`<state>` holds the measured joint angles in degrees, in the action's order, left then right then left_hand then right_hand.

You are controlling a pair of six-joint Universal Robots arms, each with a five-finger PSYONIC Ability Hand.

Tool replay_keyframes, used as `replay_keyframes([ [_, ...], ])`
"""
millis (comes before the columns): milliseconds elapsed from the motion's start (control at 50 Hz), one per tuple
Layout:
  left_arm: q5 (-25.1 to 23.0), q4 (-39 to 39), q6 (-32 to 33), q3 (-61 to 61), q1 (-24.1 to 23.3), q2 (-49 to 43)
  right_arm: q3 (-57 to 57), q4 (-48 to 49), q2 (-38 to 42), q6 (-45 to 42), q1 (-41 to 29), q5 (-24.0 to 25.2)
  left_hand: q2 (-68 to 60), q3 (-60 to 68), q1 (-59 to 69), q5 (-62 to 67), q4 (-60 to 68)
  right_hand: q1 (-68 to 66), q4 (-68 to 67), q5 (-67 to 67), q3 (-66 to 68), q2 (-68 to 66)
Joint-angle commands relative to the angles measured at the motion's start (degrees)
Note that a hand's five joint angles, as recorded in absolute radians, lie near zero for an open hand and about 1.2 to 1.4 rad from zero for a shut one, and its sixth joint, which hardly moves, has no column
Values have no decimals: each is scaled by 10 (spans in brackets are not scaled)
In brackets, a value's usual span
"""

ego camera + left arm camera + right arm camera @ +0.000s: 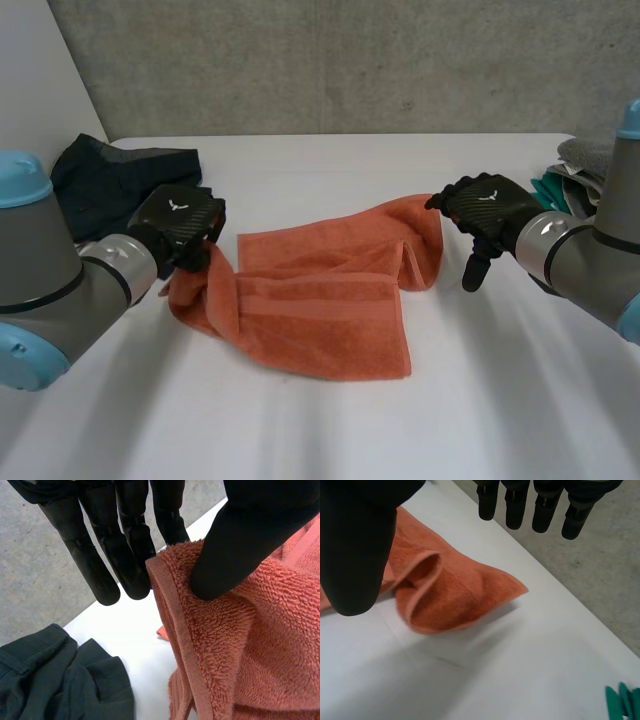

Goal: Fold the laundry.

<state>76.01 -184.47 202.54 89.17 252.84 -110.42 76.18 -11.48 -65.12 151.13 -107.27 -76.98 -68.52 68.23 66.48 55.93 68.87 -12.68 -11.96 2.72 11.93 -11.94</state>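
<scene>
Rumpled orange terry towel (320, 310), loosely doubled (one end in left hand (178, 218))

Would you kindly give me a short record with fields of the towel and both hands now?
surface: white table
main item: orange towel, partly folded, mid-table
left hand: pinches the towel's left end, lifted off the table
right hand: open, fingers straight, at the towel's far right corner
other laundry: dark garment beyond the left hand; teal and grey pile at the table's right
</scene>
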Motion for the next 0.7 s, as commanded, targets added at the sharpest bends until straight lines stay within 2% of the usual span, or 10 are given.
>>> replay_keyframes([
  [20,-10,1,-5,11,5,60,-2,58,35,19,11,9,-115,118,135,141,111,27,20,-27,-19,19],
  [240,-9,7,-64,12,2,156,-123,39,177,222,-24,30,-115,118,135,141,111,23,16,-24,-16,16],
  [360,-8,10,-71,14,8,172,-162,44,230,282,-47,32,-115,118,135,141,111,-7,-14,6,14,-14],
  [440,-2,12,-86,14,11,182,-177,58,254,287,-58,24,-115,118,135,141,111,-176,-183,176,184,-184],
  [460,0,12,-98,14,12,187,-179,64,256,287,-58,17,-115,118,135,141,111,-348,-355,348,356,-356],
  [520,2,11,-118,14,13,194,-176,73,248,288,-54,3,-115,118,135,141,111,-672,-679,672,680,-680],
  [600,4,10,-146,19,19,209,-155,100,199,285,-36,-25,-115,118,135,141,111,-673,-680,673,681,-681],
  [700,7,0,-166,33,31,209,-102,136,63,234,-2,-17,-115,118,135,141,111,-673,-680,673,681,-681],
])
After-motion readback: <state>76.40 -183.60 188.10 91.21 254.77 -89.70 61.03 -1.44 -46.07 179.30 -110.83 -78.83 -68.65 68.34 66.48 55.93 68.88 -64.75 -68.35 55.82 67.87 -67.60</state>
